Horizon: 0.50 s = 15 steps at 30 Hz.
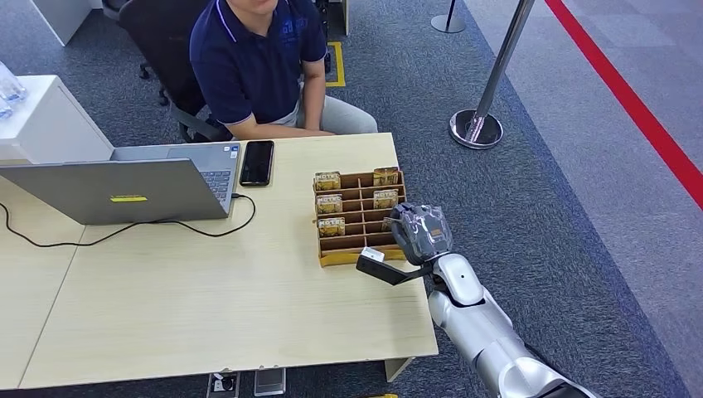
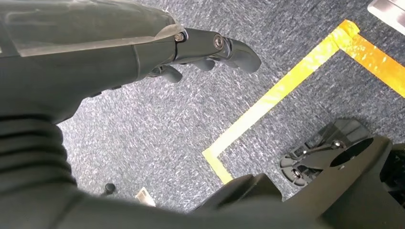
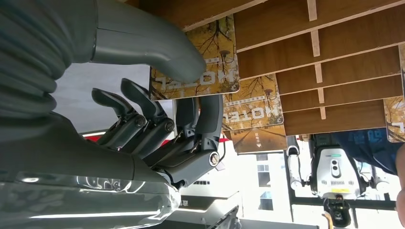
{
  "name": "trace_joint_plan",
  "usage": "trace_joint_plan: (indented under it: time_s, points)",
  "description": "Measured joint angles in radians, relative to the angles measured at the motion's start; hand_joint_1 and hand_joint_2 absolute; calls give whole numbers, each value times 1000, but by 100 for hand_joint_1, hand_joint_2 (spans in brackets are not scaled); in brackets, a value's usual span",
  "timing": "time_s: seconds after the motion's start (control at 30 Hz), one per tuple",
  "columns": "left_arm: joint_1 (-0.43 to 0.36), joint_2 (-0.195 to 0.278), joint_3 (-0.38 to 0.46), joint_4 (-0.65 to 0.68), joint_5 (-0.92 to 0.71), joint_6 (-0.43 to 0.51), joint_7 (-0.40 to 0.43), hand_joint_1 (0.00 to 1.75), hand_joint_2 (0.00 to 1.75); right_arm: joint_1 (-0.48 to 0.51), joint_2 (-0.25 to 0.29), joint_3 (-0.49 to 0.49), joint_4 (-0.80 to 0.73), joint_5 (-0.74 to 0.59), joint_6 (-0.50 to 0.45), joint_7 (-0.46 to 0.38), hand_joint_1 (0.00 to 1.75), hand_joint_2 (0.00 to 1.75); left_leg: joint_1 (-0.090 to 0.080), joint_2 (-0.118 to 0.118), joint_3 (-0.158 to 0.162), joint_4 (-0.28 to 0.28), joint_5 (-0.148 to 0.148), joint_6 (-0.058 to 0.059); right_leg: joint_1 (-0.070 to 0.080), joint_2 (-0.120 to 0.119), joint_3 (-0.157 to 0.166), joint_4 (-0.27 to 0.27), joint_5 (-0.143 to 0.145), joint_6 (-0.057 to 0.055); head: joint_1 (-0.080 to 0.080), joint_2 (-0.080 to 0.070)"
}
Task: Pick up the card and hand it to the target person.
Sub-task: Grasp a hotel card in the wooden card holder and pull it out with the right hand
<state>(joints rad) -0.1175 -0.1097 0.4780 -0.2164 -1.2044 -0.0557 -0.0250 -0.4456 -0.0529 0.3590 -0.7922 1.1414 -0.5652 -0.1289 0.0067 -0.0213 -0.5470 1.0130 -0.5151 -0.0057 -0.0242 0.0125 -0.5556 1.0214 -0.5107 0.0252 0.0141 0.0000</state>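
Right hand [image 3: 157, 119] is pinching a hotel card [image 3: 210, 62] in the wooden rack [image 1: 358, 217] on the desk [image 1: 207, 307].
Thumb and fingers are closing on the card's edge; it should be drawn straight out, then offered to the seated person [image 1: 257, 58].

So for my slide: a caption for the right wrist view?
Right hand pinching a hotel card at the wooden card rack.

card rack [image 1: 358, 217] on table [image 1: 207, 298] right of laptop [image 1: 124, 191], phone [image 1: 256, 162] between them, person [image 1: 257, 62] behind
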Motion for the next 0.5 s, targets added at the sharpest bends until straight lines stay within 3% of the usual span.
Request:
trace_joint_plan:
  time_s: [0.27, 0.5]
  points:
    - [-2, 0, -2, 0, -5, 49, -4, 0, 175, 0, 4, -1, 0, -5, -5, -6, 175, 175, 0, 0, 1, 0, 0, 0, 0, 0, 0, 0, 0, 0, 0, 0]
    - [-4, 0, -2, 0, 1, 48, -6, 0, 175, 1, 4, -1, -4, -74, 3, -62, 175, 175, 0, 0, 0, 0, 0, 0, 0, 0, 0, 0, 0, 0, 0, 0]
